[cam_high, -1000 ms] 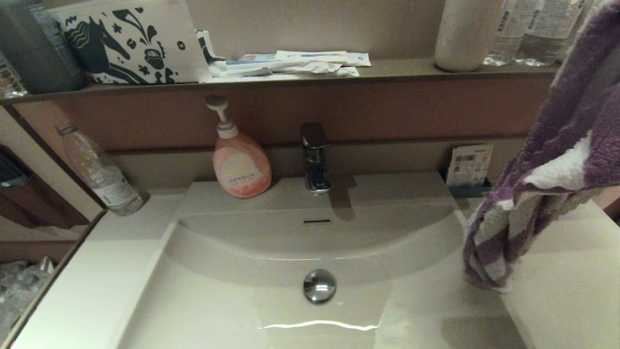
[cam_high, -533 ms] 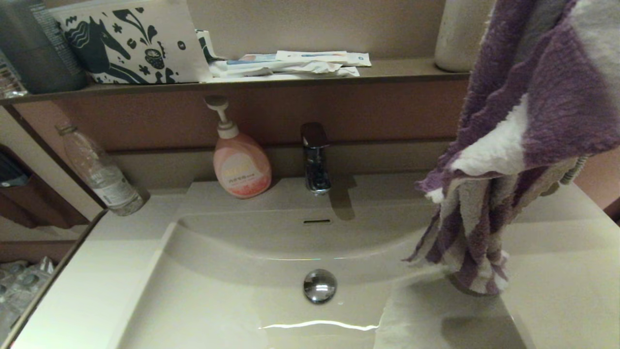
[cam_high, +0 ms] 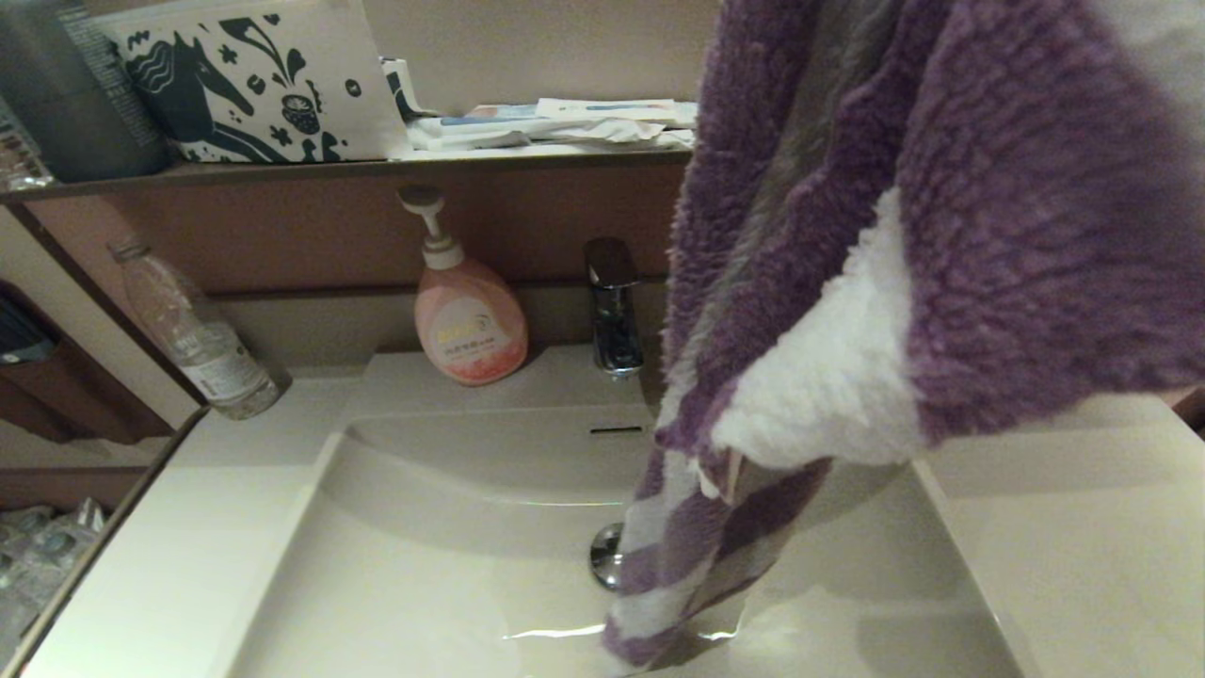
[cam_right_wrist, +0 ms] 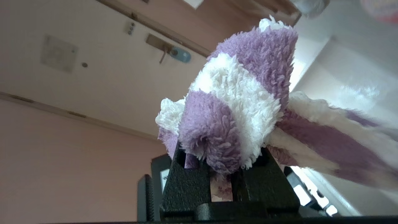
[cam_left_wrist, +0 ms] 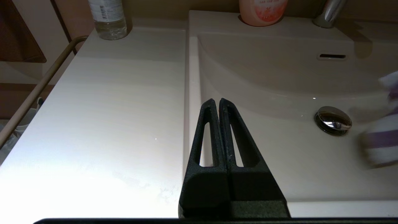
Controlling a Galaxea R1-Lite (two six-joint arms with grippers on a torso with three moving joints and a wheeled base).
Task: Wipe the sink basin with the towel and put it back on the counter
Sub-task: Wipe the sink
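The sink basin [cam_high: 424, 565] lay below the right gripper [cam_right_wrist: 227, 174], and the step in hand looked like the carry-in: the purple-and-white striped towel [cam_high: 847, 282] hung from that pincer, bunched between its pinching fingers, with its loose tail trailing down to the basin floor just beside the chrome drain plug [cam_left_wrist: 332, 120]. Wiping proper did not seem begun, so the next move would likely call for lowering the pincer until a broad fold of cloth pressed the beige surface, then sweeping across it. The counter [cam_high: 1083, 565], where the towel must finally be returned, stretched out beside the basin. The left gripper [cam_left_wrist: 218, 107] sat parked over the basin's edge on the far side from the towel, its fingers pressed together on nothing. Much was hidden: the cloth filled the head view, covering the right arm and half the drain plug, while the pink soap dispenser [cam_high: 468, 320] and clear bottle [cam_high: 193, 334] stood uncovered.
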